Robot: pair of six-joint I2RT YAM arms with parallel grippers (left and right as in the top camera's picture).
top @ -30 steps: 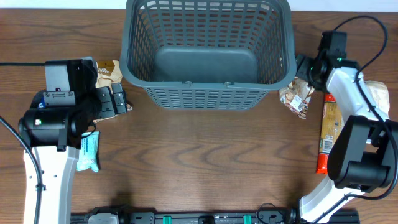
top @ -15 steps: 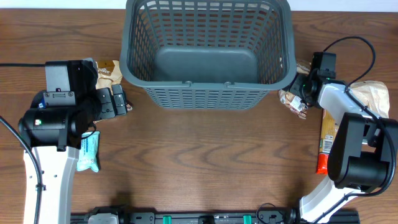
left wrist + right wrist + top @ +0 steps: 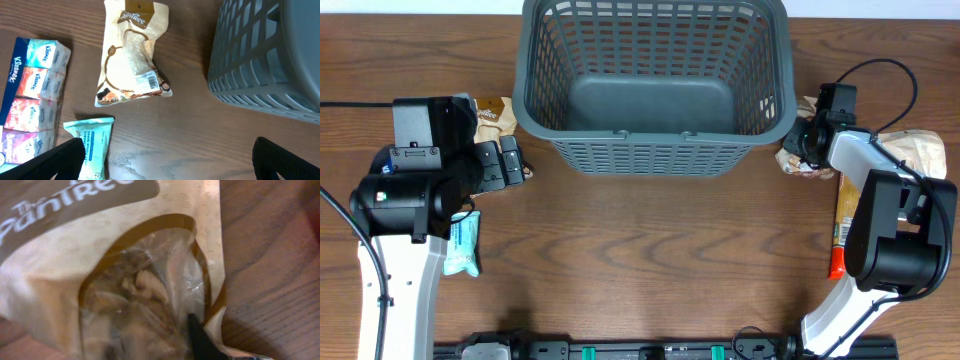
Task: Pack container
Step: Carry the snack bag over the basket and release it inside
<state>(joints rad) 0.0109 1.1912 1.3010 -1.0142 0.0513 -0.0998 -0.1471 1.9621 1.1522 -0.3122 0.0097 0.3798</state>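
The container point(image 3: 655, 85) is a large dark grey lattice basket at the back middle, with nothing in it. My right gripper point(image 3: 809, 141) is low at its right wall, shut on a tan Pantree snack packet point(image 3: 802, 162). In the right wrist view that packet point(image 3: 125, 280) fills the frame, with one dark finger point(image 3: 200, 340) pressed against its clear window. My left gripper point(image 3: 508, 160) hovers open left of the container, holding nothing. Its fingers point(image 3: 55, 161) stand wide apart over bare wood, with a second Pantree packet point(image 3: 131, 60) lying ahead of them.
A teal wipes packet point(image 3: 92, 145) and Kleenex tissue packs point(image 3: 30, 100) lie near the left gripper, and the container's corner point(image 3: 270, 55) is to its right. A long orange packet point(image 3: 845, 215) and a beige bag point(image 3: 917, 150) lie under the right arm.
My right gripper dropped onto the snack packet beside the container and closed on it, and the packet shifted slightly right and crumpled. The left arm stayed still.
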